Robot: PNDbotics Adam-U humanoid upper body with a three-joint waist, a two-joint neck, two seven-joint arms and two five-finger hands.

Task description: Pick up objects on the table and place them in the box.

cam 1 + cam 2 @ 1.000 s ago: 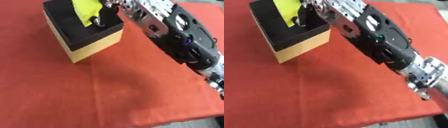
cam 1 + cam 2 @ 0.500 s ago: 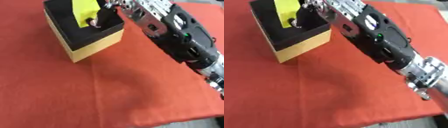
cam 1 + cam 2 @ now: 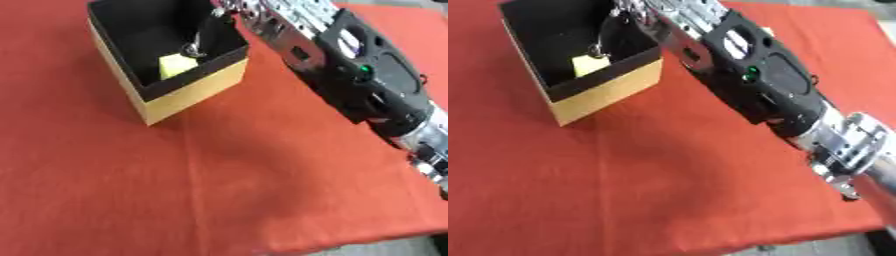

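A tan cardboard box (image 3: 194, 94) with a black inside stands at the upper left on the red cloth. A small yellow object (image 3: 176, 65) lies on the box's floor, near its front corner. My right hand (image 3: 259, 16) comes in from the right on a black and silver arm and hovers over the box's far right rim. Its fingers (image 3: 195, 44) hang down into the box, a little above the yellow object, and hold nothing. My left hand shows in no view.
Red cloth (image 3: 219, 180) covers the table around the box and runs to a front edge at the bottom right. My right forearm (image 3: 767, 85) stretches diagonally across the right half of the scene.
The yellow object, held by my right hand above the box before, has been let go and now lies inside the box. The hand stays over the rim.
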